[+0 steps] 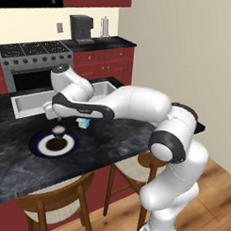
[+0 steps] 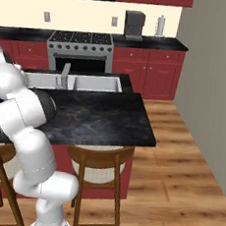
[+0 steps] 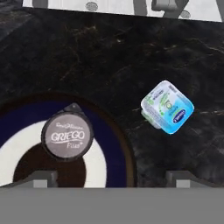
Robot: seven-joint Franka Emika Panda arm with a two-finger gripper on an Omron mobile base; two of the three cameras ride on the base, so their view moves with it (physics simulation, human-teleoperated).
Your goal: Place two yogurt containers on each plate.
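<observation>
A dark navy plate with a white ring lies on the black counter; the hand view has it at lower left. One yogurt container stands on that plate, and from above its round grey lid shows. A second yogurt container, light blue, rests on the counter just right of the plate, its square top turned up. My gripper hangs open right over the plate, fingertips spread wide, holding nothing.
A sink with its faucet lies just behind the plate. Beyond it are the stove and a coffee machine. Wooden stools stand under the counter's near edge.
</observation>
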